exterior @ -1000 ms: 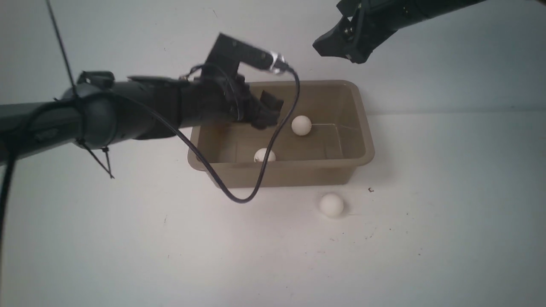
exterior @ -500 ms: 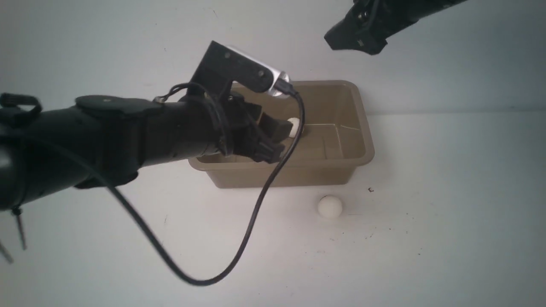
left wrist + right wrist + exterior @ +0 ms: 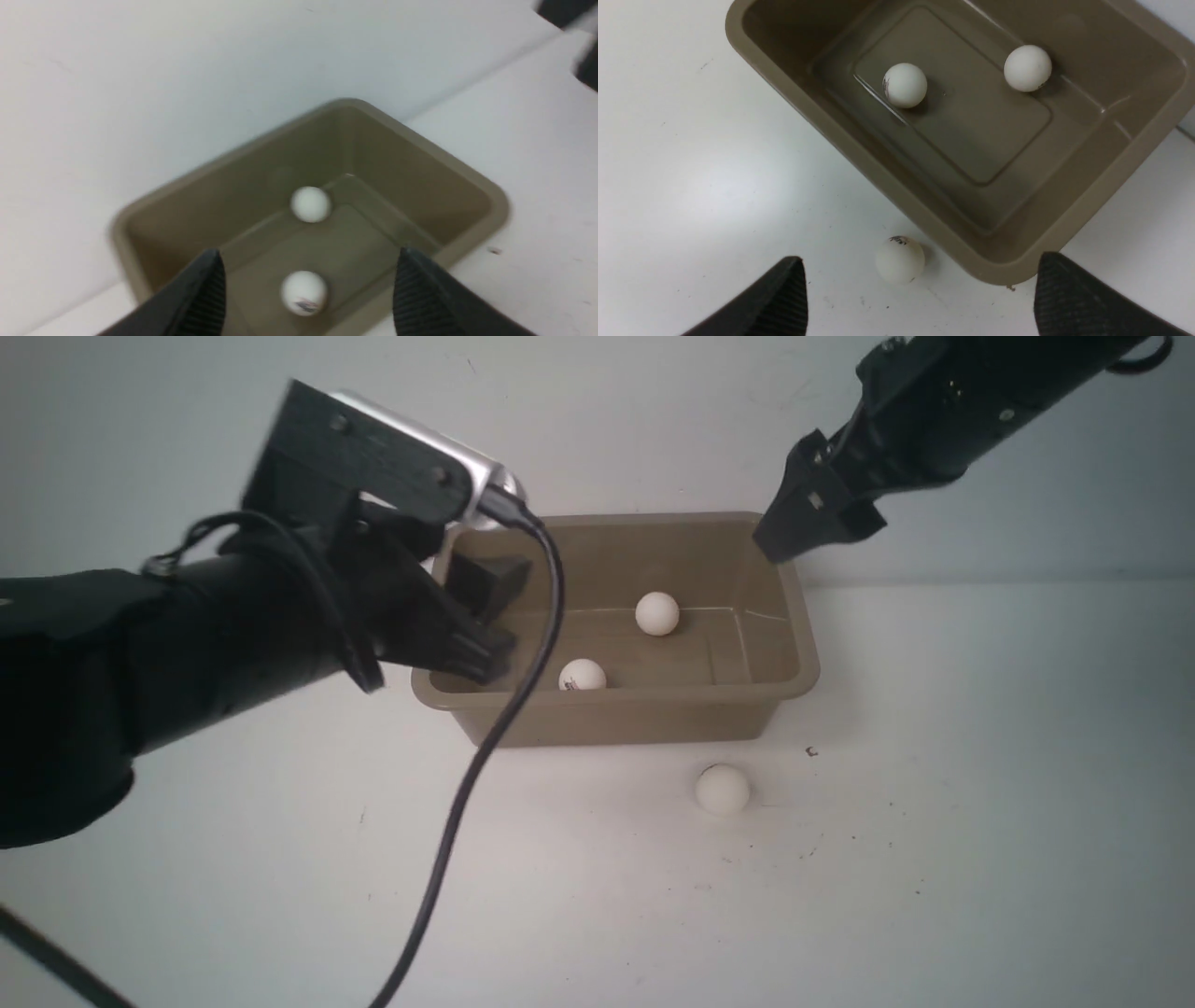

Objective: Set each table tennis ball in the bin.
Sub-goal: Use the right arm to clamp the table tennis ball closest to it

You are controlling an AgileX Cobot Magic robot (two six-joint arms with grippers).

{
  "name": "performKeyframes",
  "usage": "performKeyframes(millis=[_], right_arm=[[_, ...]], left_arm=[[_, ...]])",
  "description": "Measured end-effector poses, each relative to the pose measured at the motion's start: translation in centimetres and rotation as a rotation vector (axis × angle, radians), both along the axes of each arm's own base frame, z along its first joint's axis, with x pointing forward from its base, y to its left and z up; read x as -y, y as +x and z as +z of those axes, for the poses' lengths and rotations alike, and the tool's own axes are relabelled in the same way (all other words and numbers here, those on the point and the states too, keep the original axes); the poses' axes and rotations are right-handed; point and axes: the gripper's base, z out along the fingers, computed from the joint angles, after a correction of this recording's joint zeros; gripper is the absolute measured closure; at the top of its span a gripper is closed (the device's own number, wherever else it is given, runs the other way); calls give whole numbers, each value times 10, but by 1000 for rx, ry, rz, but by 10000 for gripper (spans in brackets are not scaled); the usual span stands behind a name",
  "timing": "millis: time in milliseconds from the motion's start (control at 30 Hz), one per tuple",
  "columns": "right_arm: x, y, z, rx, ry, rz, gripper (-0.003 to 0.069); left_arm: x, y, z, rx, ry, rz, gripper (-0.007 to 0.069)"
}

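The tan bin stands at mid-table with two table tennis balls inside, one toward the back and one near the front wall. A third ball lies on the table just in front of the bin's right end. My left gripper hovers open and empty over the bin's left end. In the left wrist view both inside balls show beyond its fingers. My right gripper hangs open above the bin's far right corner. Its wrist view shows the outside ball beside the bin's rim.
A white wall rises right behind the bin. The left wrist camera's black cable dangles across the bin's front left corner down to the table. A small dark speck marks the table right of the loose ball.
My left arm has drawn back to the left, off the bin's middle to its left end. My right gripper has swung right and come down toward the bin's far right corner.
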Motion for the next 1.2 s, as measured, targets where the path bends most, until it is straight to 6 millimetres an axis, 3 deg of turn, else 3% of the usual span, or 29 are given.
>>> performKeyframes(millis=[167,400,667,800,1200], right_arm=[[-3,-6,-36,-127,-4,-15,69],[-23,-16,-93,-187,-19,-26,69],[-49,2,-165,-231,-56,-43,69],[-51,9,-177,-210,-47,-77,69],[-47,13,-179,-181,-84,-126,69]], left_arm=[[-14,-8,15,58,17,96,188],[-17,-8,15,77,86,107,188],[-18,-10,6,58,110,102,188],[-18,-10,5,55,112,102,188],[-18,-10,5,55,112,102,188]])
